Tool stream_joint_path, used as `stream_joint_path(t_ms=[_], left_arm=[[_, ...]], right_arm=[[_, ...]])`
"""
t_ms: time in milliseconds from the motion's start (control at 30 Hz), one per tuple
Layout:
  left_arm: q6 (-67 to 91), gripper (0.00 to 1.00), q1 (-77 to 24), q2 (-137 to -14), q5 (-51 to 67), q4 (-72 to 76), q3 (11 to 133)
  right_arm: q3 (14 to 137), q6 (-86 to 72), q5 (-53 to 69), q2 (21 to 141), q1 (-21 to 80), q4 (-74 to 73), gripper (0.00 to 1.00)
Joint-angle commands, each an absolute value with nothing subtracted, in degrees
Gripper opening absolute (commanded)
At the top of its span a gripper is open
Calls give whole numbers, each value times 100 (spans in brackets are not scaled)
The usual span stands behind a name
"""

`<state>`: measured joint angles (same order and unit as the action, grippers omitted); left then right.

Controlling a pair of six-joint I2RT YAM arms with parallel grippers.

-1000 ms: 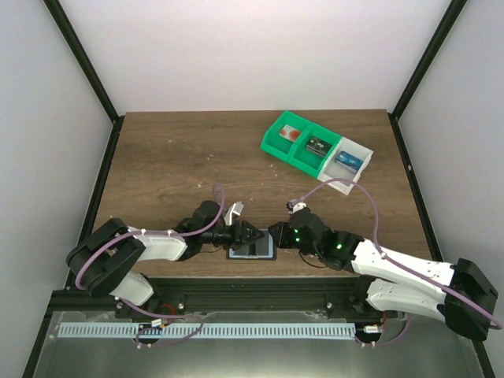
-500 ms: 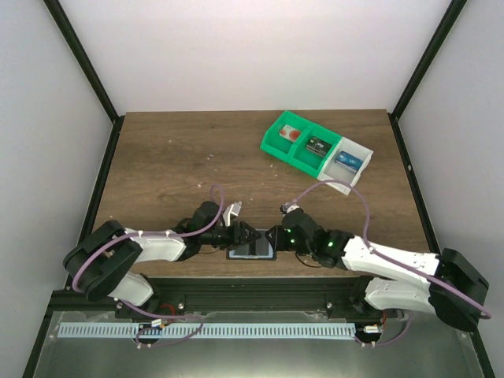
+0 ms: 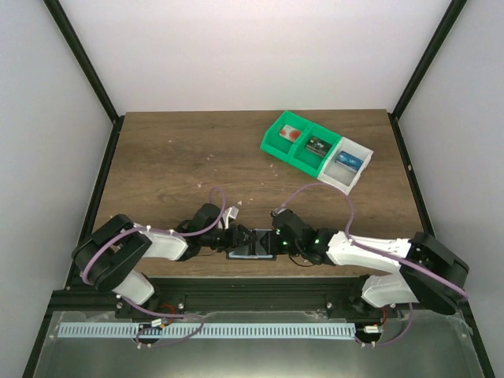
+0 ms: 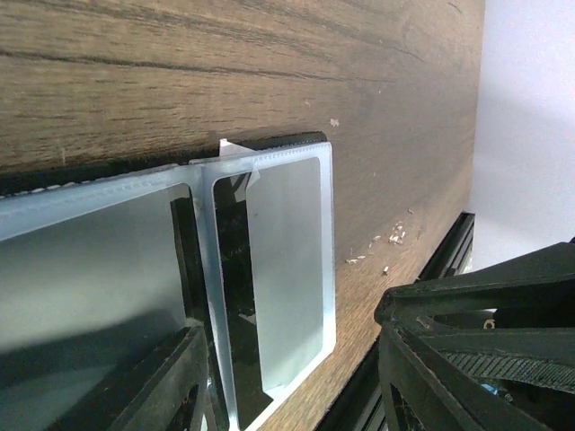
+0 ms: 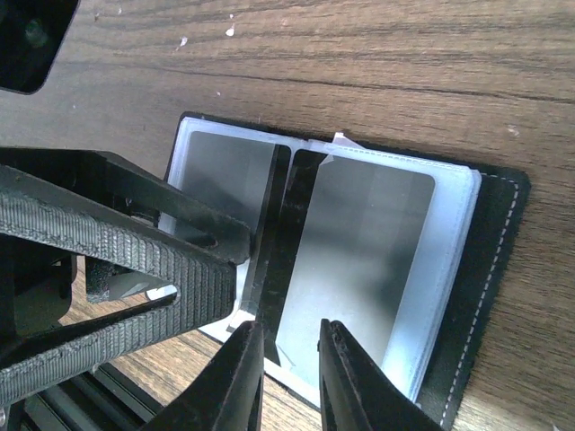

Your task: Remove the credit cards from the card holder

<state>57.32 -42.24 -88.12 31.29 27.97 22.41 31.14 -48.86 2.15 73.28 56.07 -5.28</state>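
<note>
Top external: card holder (image 3: 252,249) lies open at near counter (image 3: 173,157) edge, detail too small. Right wrist shows me more: left end effector (image 5: 211,283) spread wide over one panel. Right end effector (image 5: 292,337) fingers narrowly apart at other panel's edge, can't tell if gripping.

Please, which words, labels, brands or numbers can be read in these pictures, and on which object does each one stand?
No text can be read anywhere.
Card holder: clear sleeves over plain grey faces, no print visible.
Items in the green and white bins: coloured patches only, too small to read.
</note>
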Motion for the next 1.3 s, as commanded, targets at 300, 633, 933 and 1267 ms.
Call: stream_joint_path(t_ms=[300, 633, 933, 1267], left_arm=[[5565, 54, -4180, -8998, 2996, 2896, 2143], [5572, 48, -4180, -9111, 3032, 2960, 2153], [5567, 39, -4175, -9232, 3065, 3014, 2161], [5603, 26, -4185, -9412, 3146, 3255, 2128]], right_arm=[[3237, -4869, 270, 7710, 5555, -323, 18], [3000, -4953, 194, 7996, 5486, -293, 16], [2923, -5005, 142, 8044, 5489, -350, 15], [2877, -5053, 114, 8043, 5481, -336, 14]])
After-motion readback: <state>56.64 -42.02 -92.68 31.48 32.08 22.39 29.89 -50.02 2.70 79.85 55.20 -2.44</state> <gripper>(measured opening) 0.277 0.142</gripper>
